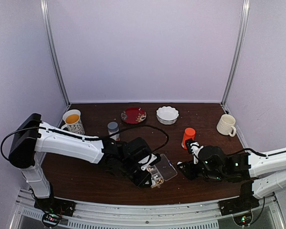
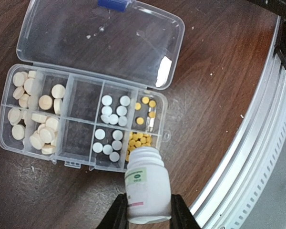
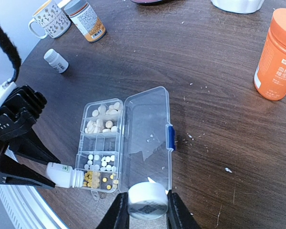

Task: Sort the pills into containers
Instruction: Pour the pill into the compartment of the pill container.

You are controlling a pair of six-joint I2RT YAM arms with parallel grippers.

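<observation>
The pills (image 2: 40, 129) lie sorted by kind in the pill box (image 2: 84, 101), which sits flat on the dark table (image 2: 219, 71) between the two arms with its clear lid (image 2: 100, 43) swung fully open; cream tablets fill the four cells at one end, white ones the next-but-one pair, the pair between is bare, and small yellow pills (image 2: 139, 140) sit in the two end cells; a white bottle (image 2: 147, 183) is tipped with its open mouth at the rim of one yellow cell, pinched at its base between the fingers of the left gripper (image 2: 149, 215); the right gripper (image 3: 148, 212) waits just beside the lid's edge, its fingers closed on a round white cap (image 3: 147, 199); an orange bottle (image 3: 276, 52) stands well apart; the step in hand looks like pouring yellow pills into that end cell; the next move probably calls for a gentle tilt or shake with the mouth kept over that one cell, then righting the bottle for recapping.
</observation>
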